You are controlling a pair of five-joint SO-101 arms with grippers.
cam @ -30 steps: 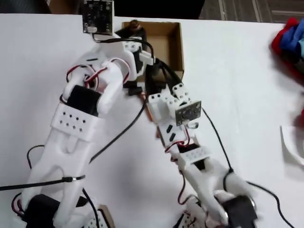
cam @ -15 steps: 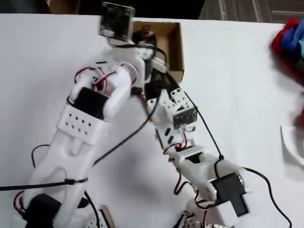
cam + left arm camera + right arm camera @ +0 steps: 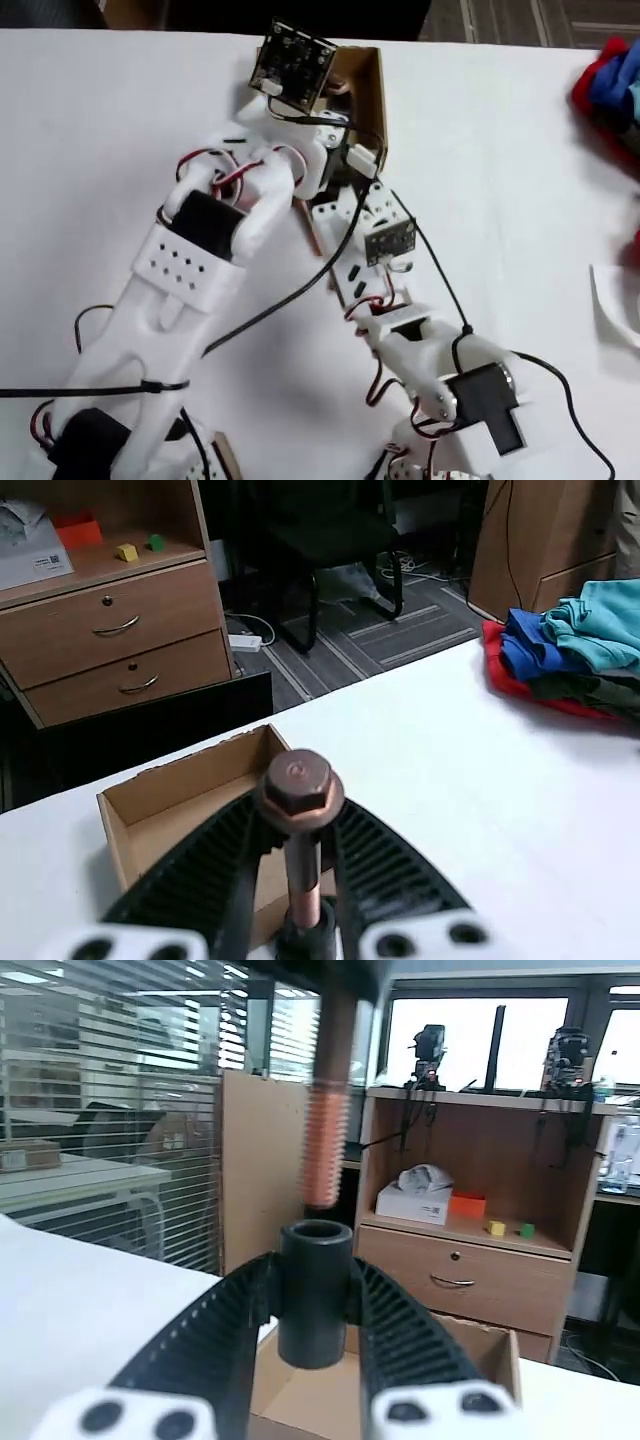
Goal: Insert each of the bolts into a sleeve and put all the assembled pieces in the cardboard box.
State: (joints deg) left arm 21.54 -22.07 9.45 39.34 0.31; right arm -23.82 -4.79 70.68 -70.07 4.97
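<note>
My left gripper [image 3: 297, 815] is shut on a copper bolt [image 3: 297, 780], hex head toward the camera, shank running down between the black fingers. Behind it stands the open cardboard box [image 3: 170, 785]. My right gripper [image 3: 315, 1275] is shut on a black sleeve [image 3: 315, 1295], held upright with its mouth open. The bolt's threaded end [image 3: 325, 1150] hangs just above that mouth, apart from it. In the high view the left arm's wrist camera [image 3: 292, 62] sits over the box [image 3: 368, 95], and the right arm's wrist [image 3: 370, 235] lies just below it.
A pile of coloured clothes [image 3: 608, 80] [image 3: 570, 645] lies at the table's right edge, with a white object [image 3: 615, 310] below it. Black cables trail across the table between the arms. Wooden drawers [image 3: 120, 640] stand beyond the table.
The left arm has swung right, carrying its wrist camera from left of the box to over it. The right arm drew its elbow back and then held still.
</note>
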